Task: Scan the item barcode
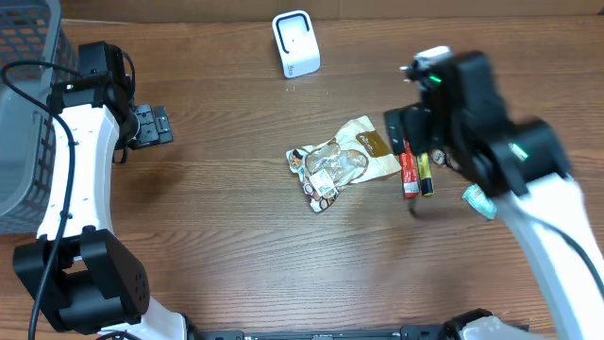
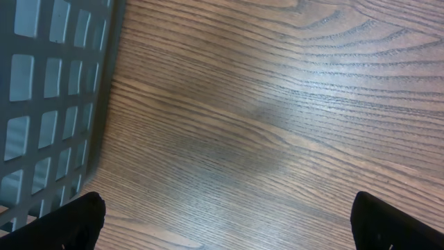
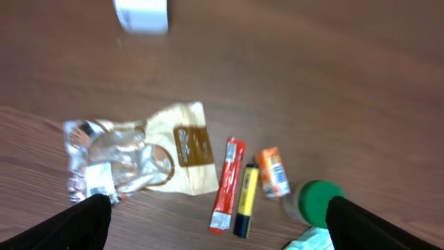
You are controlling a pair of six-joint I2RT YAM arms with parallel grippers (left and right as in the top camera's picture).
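A white scanner [image 1: 295, 42] stands at the table's far middle; it shows blurred at the top of the right wrist view [image 3: 142, 14]. A crumpled tan and clear snack bag [image 1: 344, 161] [image 3: 159, 156] lies mid-table. To its right lie a red stick packet [image 1: 409, 173] [image 3: 227, 184], a yellow highlighter [image 1: 426, 175] [image 3: 245, 201], an orange tube [image 3: 272, 172] and a green-capped bottle [image 3: 319, 198]. My right gripper [image 3: 222, 232] hangs open above these small items, holding nothing. My left gripper [image 1: 151, 126] [image 2: 229, 232] is open over bare wood at the left.
A grey plastic basket [image 1: 24, 94] [image 2: 48, 104] fills the far left corner, close to the left gripper. A teal packet [image 1: 478, 200] lies partly under the right arm. The wood table top runs around the pile of items.
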